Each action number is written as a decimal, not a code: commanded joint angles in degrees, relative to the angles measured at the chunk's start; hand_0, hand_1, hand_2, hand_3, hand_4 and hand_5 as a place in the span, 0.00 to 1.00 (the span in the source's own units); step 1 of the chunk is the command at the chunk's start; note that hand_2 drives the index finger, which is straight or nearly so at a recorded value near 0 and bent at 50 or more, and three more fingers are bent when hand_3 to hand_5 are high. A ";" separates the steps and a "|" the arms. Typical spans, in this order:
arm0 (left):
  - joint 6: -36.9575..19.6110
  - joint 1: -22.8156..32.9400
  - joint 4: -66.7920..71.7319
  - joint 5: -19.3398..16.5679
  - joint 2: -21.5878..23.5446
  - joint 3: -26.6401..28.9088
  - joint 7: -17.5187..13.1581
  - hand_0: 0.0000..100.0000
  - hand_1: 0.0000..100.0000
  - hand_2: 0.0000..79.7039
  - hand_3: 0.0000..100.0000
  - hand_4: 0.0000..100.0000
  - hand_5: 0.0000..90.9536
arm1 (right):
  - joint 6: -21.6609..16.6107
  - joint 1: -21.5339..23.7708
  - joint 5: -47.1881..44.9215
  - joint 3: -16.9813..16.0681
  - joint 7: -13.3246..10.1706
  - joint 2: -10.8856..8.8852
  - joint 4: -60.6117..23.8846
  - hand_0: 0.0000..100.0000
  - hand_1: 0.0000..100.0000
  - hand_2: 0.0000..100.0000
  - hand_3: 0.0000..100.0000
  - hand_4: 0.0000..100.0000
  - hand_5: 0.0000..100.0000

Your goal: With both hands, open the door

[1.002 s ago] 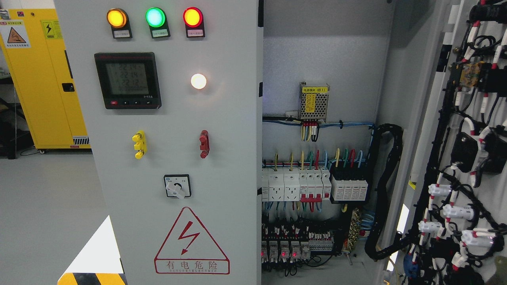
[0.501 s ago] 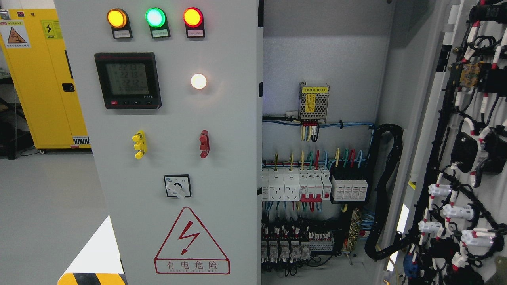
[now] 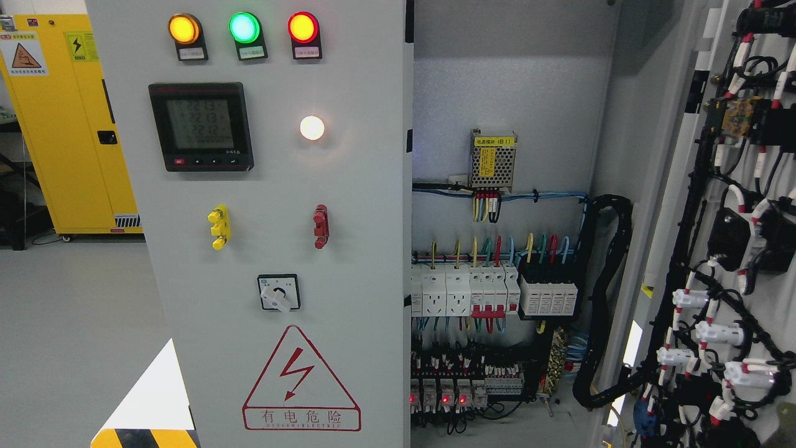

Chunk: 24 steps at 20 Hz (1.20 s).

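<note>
A grey electrical cabinet fills the head view. Its left door (image 3: 348, 261) stands closed, carrying three indicator lamps, a black meter (image 3: 200, 126), a white lamp, yellow (image 3: 219, 227) and red (image 3: 321, 226) handles, a rotary switch (image 3: 278, 293) and a red shock warning triangle. The right door (image 3: 727, 249) is swung open to the right, its inner side covered in black wiring and white connectors. Between them the cabinet interior (image 3: 504, 286) shows breakers, coloured wires and a small power supply. Neither of my hands appears in the picture.
A yellow cabinet (image 3: 62, 124) stands at the back left on the grey floor (image 3: 74, 311). A white and yellow-black striped corner (image 3: 149, 410) shows at the lower left. A black cable conduit (image 3: 606, 298) loops along the interior's right side.
Small red lights on the lower relays went off half a second ago and are lit again now. The meter digits flicker. Nothing else has moved.
</note>
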 commanded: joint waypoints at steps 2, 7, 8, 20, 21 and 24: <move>-0.27 -1.70 4.10 -0.37 0.19 0.39 -0.51 0.12 0.56 0.00 0.00 0.00 0.00 | -0.01 6.43 -0.13 0.66 0.00 1.23 -45.89 0.00 0.50 0.04 0.00 0.00 0.00; -0.10 -2.41 4.10 -0.37 0.10 0.39 -0.60 0.12 0.56 0.00 0.00 0.00 0.00 | -0.01 10.39 -0.13 3.37 0.00 1.23 -70.77 0.00 0.50 0.04 0.00 0.00 0.00; -0.18 -2.41 4.10 -0.37 0.19 0.39 -0.60 0.12 0.56 0.00 0.00 0.00 0.00 | -0.01 10.39 -0.22 4.51 0.00 1.40 -74.90 0.00 0.50 0.04 0.00 0.00 0.00; 0.34 -2.23 4.54 -0.55 -0.16 0.13 -0.34 0.12 0.56 0.00 0.00 0.00 0.00 | -0.10 11.10 -0.13 12.35 -0.52 2.11 -96.11 0.00 0.50 0.04 0.00 0.00 0.00; 0.34 -2.23 4.45 -0.55 -0.25 0.04 -0.33 0.12 0.56 0.00 0.00 0.00 0.00 | -0.10 11.10 -0.13 12.35 -0.52 2.11 -97.34 0.00 0.50 0.04 0.00 0.00 0.00; 0.34 -2.24 4.45 -0.81 -0.51 0.04 -0.33 0.12 0.56 0.00 0.00 0.00 0.00 | -1.32 10.31 -0.13 12.17 -0.70 2.28 -98.76 0.00 0.50 0.04 0.00 0.00 0.00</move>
